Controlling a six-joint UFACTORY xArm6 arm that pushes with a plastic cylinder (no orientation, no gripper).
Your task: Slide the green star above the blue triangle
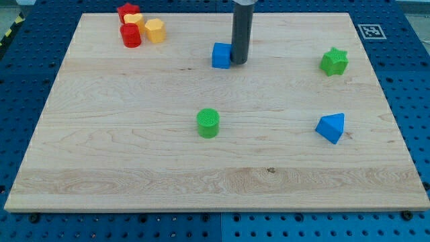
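The green star [334, 61] lies near the view's right edge, in the upper part of the board. The blue triangle [331, 127] lies below it, toward the view's lower right. My tip [239, 62] rests on the board at the upper middle, touching the right side of a blue cube [221, 56]. The tip is well to the left of the green star and up-left of the blue triangle.
A green cylinder [208, 123] stands near the board's middle. At the upper left sit a red star [127, 11], a yellow block [134, 19], a red cylinder [130, 35] and a yellow hexagonal block [155, 30]. The wooden board [101, 168] lies on a blue perforated table.
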